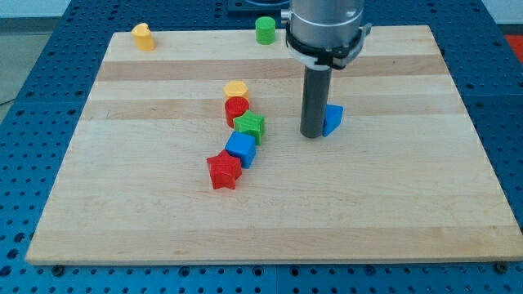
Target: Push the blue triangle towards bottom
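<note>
The blue triangle (333, 119) lies on the wooden board (270, 212), right of centre. My tip (312, 134) stands right against its left side, touching or nearly so, and the rod hides part of the triangle's left edge. The rod rises straight up to the grey arm housing at the view's top.
A cluster left of the tip: yellow hexagon (236, 88), red cylinder (236, 109), green star (251, 126), blue cube (241, 149), red star (224, 171). A yellow block (143, 37) sits at the top left, a green cylinder (265, 30) at the top edge.
</note>
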